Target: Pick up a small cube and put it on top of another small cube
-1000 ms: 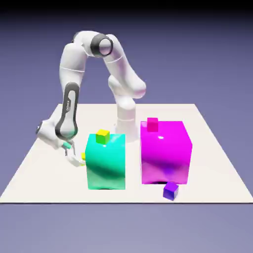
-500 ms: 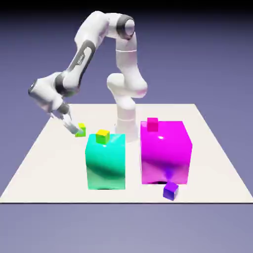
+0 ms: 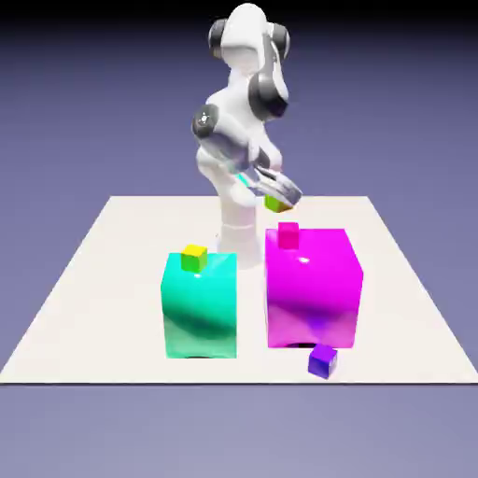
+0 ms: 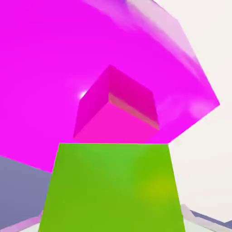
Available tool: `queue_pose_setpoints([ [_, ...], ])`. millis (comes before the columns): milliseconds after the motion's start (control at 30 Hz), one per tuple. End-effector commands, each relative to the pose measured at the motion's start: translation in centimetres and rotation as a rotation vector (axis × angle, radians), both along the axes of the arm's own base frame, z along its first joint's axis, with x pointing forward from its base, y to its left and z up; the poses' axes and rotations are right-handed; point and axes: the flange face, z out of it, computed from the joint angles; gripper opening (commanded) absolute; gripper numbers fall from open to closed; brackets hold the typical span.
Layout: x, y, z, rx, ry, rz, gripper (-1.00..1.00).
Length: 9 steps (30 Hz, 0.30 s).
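Observation:
My gripper (image 3: 277, 199) is shut on a small yellow-green cube (image 3: 274, 202) and hangs in the air a little above and behind the tiny magenta-pink cube (image 3: 288, 234). That pink cube sits on top of the large magenta block (image 3: 313, 288), near its back left corner. In the hand view the held cube (image 4: 111, 188) fills the bottom and hides the fingertips; the pink cube (image 4: 118, 108) lies just beyond it on the magenta block (image 4: 54, 68). A second yellow cube (image 3: 194, 258) rests on the teal block (image 3: 200, 305).
A tiny purple cube (image 3: 323, 360) lies on the table (image 3: 103, 280) in front of the magenta block. The teal block stands to the exterior view's left of the magenta one, with a narrow gap between them.
The arm has lifted the yellow cube from the table at the exterior view's left and swung it up and across to above the magenta block. The gripper stayed shut.

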Motion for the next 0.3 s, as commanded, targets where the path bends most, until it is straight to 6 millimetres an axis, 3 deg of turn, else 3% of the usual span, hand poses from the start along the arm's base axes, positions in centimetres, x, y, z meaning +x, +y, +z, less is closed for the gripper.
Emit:
queue_pose_setpoints([
  [0, -0.6, 0.6, -1.4, -0.003, 0.001, 0.0, -1.0],
  [33, -0.6, 0.6, -1.4, -0.003, 0.001, 0.0, -1.0],
  [67, -0.6, 0.6, -1.4, -0.003, 0.001, 0.0, 1.0],
  [100, -0.6, 0.6, -1.4, -0.003, 0.001, 0.0, 1.0],
  [233, 1.3, -2.1, 4.1, -0.003, 0.001, 0.0, 1.0],
  [267, 1.3, -2.2, 4.2, -0.003, 0.001, 0.0, 1.0],
])
